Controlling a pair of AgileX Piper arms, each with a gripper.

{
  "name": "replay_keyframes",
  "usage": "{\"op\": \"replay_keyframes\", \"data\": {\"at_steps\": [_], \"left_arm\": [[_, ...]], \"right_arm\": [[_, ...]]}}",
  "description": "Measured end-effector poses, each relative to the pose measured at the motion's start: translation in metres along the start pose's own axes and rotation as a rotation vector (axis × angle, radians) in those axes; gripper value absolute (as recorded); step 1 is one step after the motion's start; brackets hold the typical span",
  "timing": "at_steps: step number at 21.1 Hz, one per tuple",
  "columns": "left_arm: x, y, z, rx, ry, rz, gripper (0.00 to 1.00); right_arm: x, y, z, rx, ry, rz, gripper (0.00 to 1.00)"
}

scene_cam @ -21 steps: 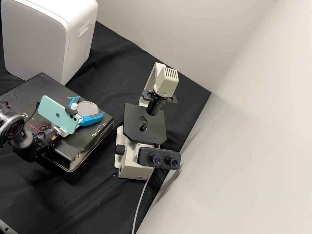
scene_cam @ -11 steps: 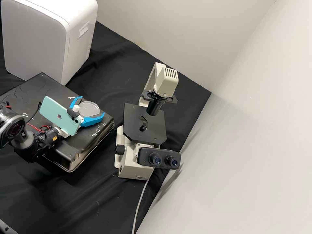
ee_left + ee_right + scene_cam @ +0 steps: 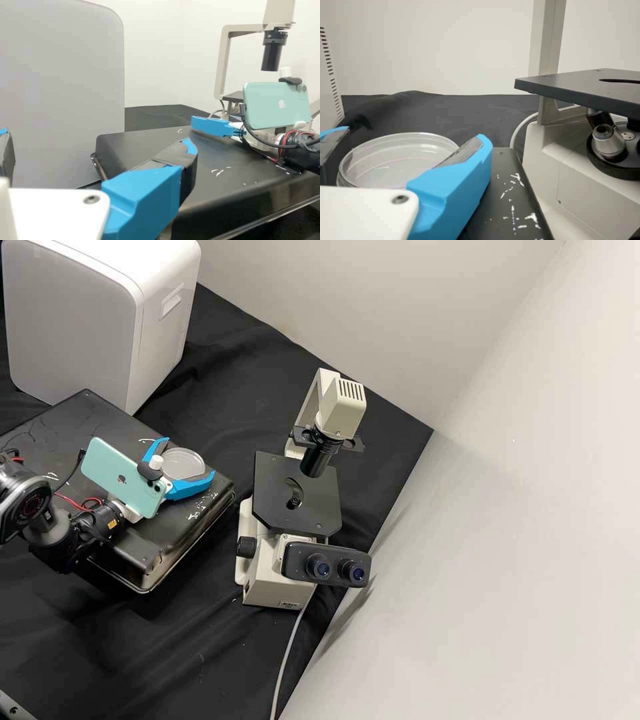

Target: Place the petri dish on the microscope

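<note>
Right pincer (image 3: 407,140) is spread wide, you see its blue fingers (image 3: 455,185) either side of the petri dish (image 3: 395,160); contact unclear. Dish lies on a scuffed black slab (image 3: 60,433) on the cloth-draped counter (image 3: 227,393), near the microscope (image 3: 293,507). Your left pincer (image 3: 95,145) gapes, holding nothing. White cabinet (image 3: 87,313) behind the slab, plain white walls (image 3: 373,307) around.

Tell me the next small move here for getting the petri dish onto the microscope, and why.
Probably tighten the right gripper on the petri dish until the hold is sure. It sits around the dish, which lies flat on the black case, and whether it grips the rim cannot be told. The microscope stage stands bare and higher, so a lift should wait.
</note>
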Motion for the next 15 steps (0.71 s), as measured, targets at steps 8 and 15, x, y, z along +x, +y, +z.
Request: {"op": "replay_keyframes", "data": {"at_steps": [8,15], "left_arm": [[0.0,0.0002,0.0,-0.004,0.004,0.001,1.0],[0.0,0.0002,-0.001,-0.006,0.004,0.001,1.0]], "right_arm": [[-0.015,0.012,-0.004,0.029,0.019,0.02,0.0],[-0.025,0.025,-0.008,0.05,0.028,0.041,0.0]]}}
